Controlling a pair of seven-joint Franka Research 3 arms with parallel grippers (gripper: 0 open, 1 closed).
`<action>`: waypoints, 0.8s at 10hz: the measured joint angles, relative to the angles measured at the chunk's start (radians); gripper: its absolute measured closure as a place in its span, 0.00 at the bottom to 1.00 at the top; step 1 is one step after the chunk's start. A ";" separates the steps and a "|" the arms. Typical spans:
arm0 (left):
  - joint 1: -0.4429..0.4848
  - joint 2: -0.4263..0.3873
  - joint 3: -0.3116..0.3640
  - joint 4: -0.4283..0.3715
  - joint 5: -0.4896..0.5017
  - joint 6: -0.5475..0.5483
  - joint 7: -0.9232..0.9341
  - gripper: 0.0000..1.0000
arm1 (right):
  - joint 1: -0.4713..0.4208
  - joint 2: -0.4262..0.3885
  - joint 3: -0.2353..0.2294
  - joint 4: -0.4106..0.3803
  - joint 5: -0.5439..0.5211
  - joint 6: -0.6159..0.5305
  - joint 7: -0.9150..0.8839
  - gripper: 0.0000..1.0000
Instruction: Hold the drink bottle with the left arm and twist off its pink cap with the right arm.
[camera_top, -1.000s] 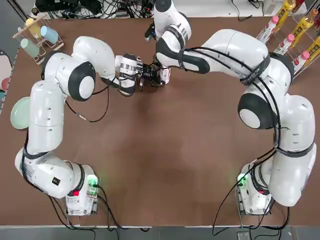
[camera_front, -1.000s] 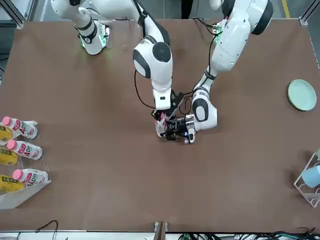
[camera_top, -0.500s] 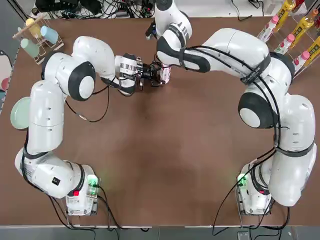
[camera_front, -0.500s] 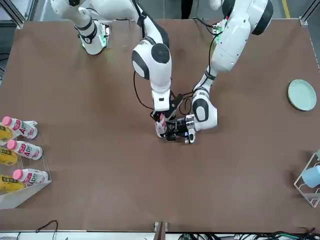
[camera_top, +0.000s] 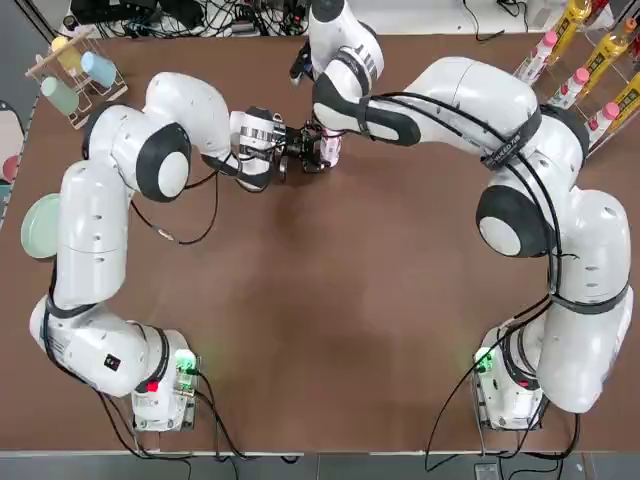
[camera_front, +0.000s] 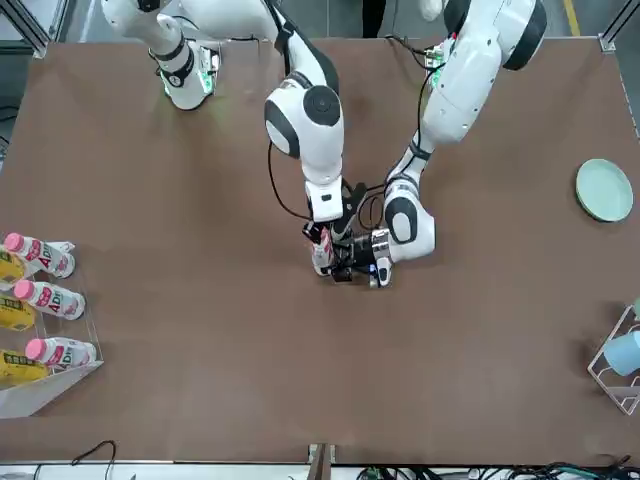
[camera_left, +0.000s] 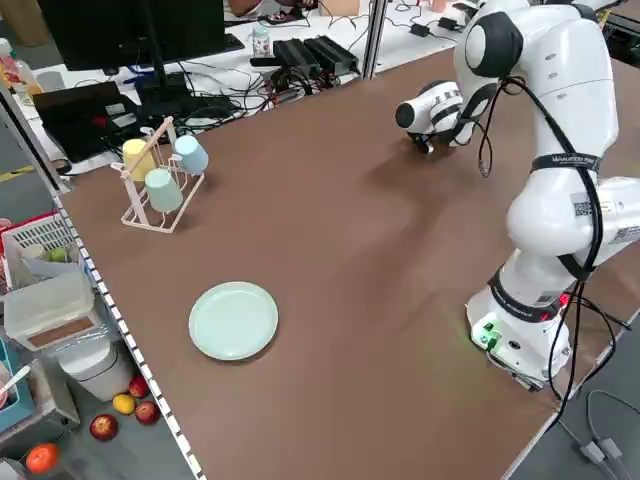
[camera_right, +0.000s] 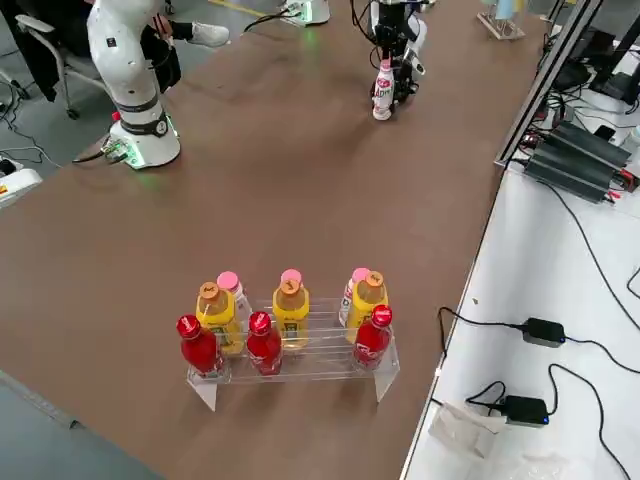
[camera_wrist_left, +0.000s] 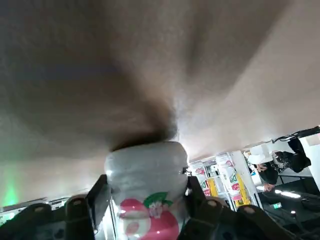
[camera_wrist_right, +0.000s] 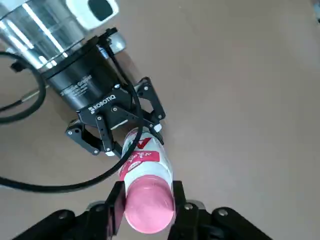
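The brown table (camera_top: 320, 330) carries both Franka arms, whose wrists meet toward its far edge from the bases. The right arm (camera_top: 520, 170) reaches across and comes down over the drink bottle (camera_right: 383, 90), and the left arm (camera_top: 110, 200) comes in low from the side, level with the bottle's body. The bottle stands upright on the table, well apart from the clear rack of bottles (camera_right: 290, 345) with its yellow and red bottles, and far from the pale green plate (camera_left: 234, 320) and the cup rack (camera_left: 160, 180).

The left gripper (camera_wrist_right: 131, 134) lies sideways, its black fingers (camera_wrist_right: 150, 107) closed against the lower body of the bottle on both sides, so the red-and-white label (camera_wrist_right: 142, 155) shows just above them. The right gripper (camera_wrist_right: 145, 205) sits at the top of the bottle, its two fingers pressed to either side of the pink cap (camera_wrist_right: 148, 202), which is on the neck.
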 joint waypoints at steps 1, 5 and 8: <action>0.000 0.000 0.000 0.000 0.000 0.000 0.000 0.33 | 0.001 0.000 0.000 0.000 0.000 0.000 -0.041 0.57; 0.000 0.000 0.000 0.000 0.000 0.000 0.000 0.33 | 0.001 0.000 0.001 0.000 0.000 0.000 -0.135 0.57; 0.001 0.000 0.000 0.000 -0.001 0.000 -0.001 0.33 | 0.001 0.000 0.001 0.001 0.000 0.000 -0.174 0.57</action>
